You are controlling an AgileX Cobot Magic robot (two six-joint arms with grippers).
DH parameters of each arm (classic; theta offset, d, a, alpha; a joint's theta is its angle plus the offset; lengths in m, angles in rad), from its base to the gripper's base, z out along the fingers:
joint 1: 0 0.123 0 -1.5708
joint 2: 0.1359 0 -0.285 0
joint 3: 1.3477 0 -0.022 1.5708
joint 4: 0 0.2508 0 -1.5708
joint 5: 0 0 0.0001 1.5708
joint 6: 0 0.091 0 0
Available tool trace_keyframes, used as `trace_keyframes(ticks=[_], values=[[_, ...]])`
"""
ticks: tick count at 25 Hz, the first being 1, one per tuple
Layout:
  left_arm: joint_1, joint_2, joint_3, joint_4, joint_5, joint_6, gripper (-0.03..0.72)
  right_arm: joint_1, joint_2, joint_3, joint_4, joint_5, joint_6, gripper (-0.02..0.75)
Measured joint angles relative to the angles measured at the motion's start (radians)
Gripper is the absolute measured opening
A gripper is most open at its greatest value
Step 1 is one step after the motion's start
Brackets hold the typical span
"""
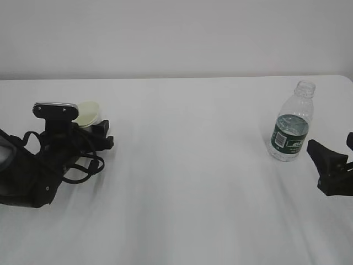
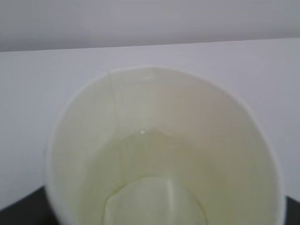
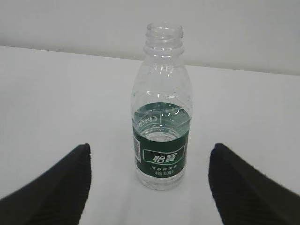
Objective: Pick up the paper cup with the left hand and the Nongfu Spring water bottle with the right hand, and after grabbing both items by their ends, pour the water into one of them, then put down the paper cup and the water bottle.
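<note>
White table (image 1: 182,165) holds the upright bottle (image 1: 292,124) far to the right of the cup (image 1: 88,114); right gripper (image 3: 150,187) spread, clear of the bottle; left gripper (image 1: 99,132) at the cup, grip unclear

You're looking at a white table (image 1: 193,182). The paper cup (image 2: 164,154) is white at the rim, pale cream-yellow inside. The water bottle (image 3: 161,112) is clear, ribbed plastic with a dark green label band printed in white. Both grippers are black, the left wrist box (image 1: 54,108) black with a thin silver top edge
</note>
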Motion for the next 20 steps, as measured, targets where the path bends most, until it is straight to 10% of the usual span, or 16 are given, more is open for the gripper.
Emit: trace_keyframes(ticks=[6,20], values=[[0.0,0.0,-0.001,-0.019,-0.016,0.0,0.608,0.0,0.0,0.0,0.0,0.0,0.0,0.59],[0.0,0.0,0.052,-0.01,-0.021,-0.022,0.626,0.0,0.0,0.0,0.0,0.0,-0.002,0.59]])
